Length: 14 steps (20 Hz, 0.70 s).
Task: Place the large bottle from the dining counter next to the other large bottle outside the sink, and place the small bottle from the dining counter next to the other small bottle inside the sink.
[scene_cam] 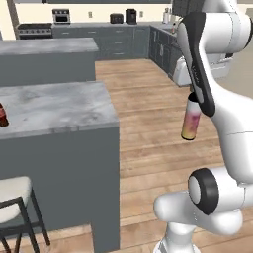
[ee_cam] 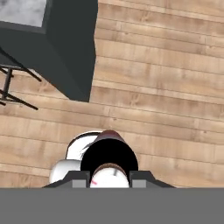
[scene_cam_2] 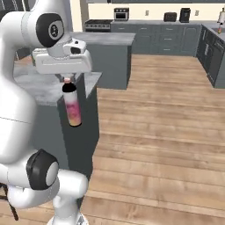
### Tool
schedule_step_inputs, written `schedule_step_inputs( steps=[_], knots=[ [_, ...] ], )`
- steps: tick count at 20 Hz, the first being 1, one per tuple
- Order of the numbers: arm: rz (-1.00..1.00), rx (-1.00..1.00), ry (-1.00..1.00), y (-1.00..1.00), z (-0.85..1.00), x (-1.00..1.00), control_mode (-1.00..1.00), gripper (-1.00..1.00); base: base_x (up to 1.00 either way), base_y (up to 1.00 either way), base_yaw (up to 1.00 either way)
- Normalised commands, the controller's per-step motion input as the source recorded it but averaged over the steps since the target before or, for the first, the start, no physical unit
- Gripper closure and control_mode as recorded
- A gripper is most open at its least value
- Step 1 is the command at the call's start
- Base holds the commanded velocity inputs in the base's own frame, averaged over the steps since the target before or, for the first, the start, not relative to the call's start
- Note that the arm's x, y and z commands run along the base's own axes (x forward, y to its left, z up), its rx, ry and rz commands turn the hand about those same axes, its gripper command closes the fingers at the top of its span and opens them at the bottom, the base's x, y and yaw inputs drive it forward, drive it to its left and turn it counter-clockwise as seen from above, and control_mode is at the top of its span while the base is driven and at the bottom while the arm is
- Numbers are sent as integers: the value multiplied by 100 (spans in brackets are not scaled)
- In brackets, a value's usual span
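In the left base view, the gripper (scene_cam: 193, 97) is hanging off the side of the dining counter (scene_cam: 59, 106), above the wooden floor (scene_cam: 148, 128), and its jaws are pinching the pale cap of the large bottle (scene_cam: 191, 121), which is dangling upright in the air, black and white at the top, then pink and fading to yellow-orange at its base. The bottle is sitting well apart from the counter's edge, with nothing under it but floorboards. At the far left edge of the marble top, the small bottle (scene_cam: 3, 115) is standing upright, dark brown with a red label. A pale-cushioned stool (scene_cam: 14, 197) is standing at the near side of the counter's dark base. In the right base view, the gripper (scene_cam_2: 67, 79) is gripping the same large bottle (scene_cam_2: 72, 107) by its neck, fingers drawn in close on it, and the bottle is hanging just in front of the counter's (scene_cam_2: 44, 90) dark corner. In the hand view, the camera is looking straight down along the large bottle (ee_cam: 109, 159), whose pale cap is sitting between the two fingertips (ee_cam: 79, 183); past it the floor (ee_cam: 166, 78) is stretching out, with the counter's corner (ee_cam: 72, 48) at the upper left.
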Motion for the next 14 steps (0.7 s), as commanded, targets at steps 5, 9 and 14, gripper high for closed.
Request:
schedule_step_inputs(
  steps=[5,9,14],
  knots=[
    [0,0,0,0,0,0,100,100,96,-84,2],
    [0,0,0,0,0,0,100,100,100,-82,5],
    [0,0,0,0,0,0,100,100,100,-80,9]
  ],
)
